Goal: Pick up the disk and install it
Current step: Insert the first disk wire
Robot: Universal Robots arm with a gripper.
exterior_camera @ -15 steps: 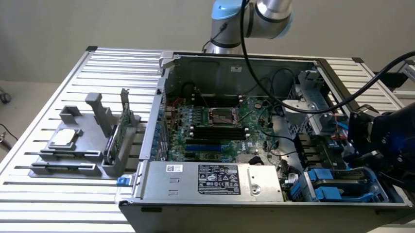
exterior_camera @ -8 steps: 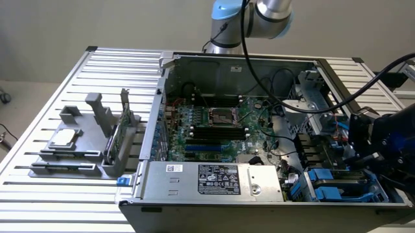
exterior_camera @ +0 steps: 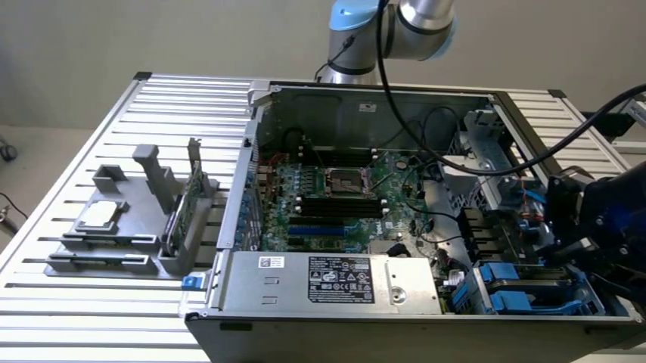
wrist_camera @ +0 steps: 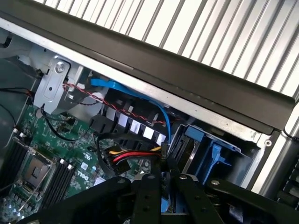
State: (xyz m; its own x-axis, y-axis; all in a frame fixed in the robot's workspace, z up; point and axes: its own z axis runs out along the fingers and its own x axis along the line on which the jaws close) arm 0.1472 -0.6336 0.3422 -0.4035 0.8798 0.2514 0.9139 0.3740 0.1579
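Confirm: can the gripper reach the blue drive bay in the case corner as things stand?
Probably yes. The gripper hangs close above the blue drive bay, the case is open on top, and nothing covers the bay. The yellow, red and black power wires lie close beside it and could brush.

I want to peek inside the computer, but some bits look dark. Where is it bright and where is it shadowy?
Exterior view: even light brightens the ribbed silver metal table; the open grey computer case is dimmer inside. Wrist view: the table's slats glare almost white, while the blue plastic drive bay sits in shade under the case's rim and the black gripper looks dark.
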